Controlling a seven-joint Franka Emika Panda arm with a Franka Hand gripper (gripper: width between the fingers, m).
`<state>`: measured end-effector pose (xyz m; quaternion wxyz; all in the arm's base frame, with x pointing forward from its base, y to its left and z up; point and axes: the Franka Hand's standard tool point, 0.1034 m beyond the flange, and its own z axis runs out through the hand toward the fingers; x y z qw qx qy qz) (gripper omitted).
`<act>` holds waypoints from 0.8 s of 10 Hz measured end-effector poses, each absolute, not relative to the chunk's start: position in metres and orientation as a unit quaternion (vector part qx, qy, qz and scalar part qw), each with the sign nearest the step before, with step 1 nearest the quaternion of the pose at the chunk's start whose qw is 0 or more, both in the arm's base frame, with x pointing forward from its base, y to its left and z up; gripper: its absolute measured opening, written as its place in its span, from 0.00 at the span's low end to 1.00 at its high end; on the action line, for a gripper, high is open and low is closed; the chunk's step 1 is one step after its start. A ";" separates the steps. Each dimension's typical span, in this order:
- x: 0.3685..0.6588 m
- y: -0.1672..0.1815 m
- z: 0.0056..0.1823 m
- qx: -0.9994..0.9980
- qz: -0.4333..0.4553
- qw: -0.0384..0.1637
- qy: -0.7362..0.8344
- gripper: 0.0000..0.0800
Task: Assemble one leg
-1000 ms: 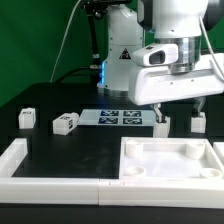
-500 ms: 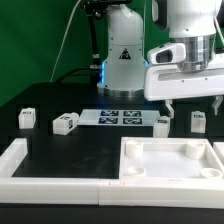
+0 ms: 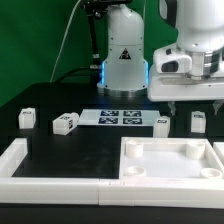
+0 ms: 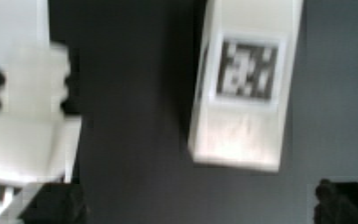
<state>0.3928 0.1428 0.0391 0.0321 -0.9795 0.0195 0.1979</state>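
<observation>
Hand [image 3: 197, 102], fingers apart, above the leg [image 3: 198, 121] on the black table [image 3: 90, 142]

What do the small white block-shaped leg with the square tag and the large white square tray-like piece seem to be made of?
The small white block-shaped leg looks like matte white plastic: even colour, softly rounded edges, no grain, though the wrist view is blurred. The large white square tray-like piece looks like the same matte plastic, with round corner sockets formed into it. The exact plastic cannot be told.
</observation>
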 end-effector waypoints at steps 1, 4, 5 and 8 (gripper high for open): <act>0.392 0.144 0.038 -0.973 0.229 0.031 0.018 0.81; 0.380 0.146 0.039 -0.933 0.360 0.028 0.011 0.81; 0.371 0.145 0.040 -0.912 0.409 0.025 0.009 0.81; 0.372 0.149 0.030 -0.902 0.431 0.024 0.009 0.81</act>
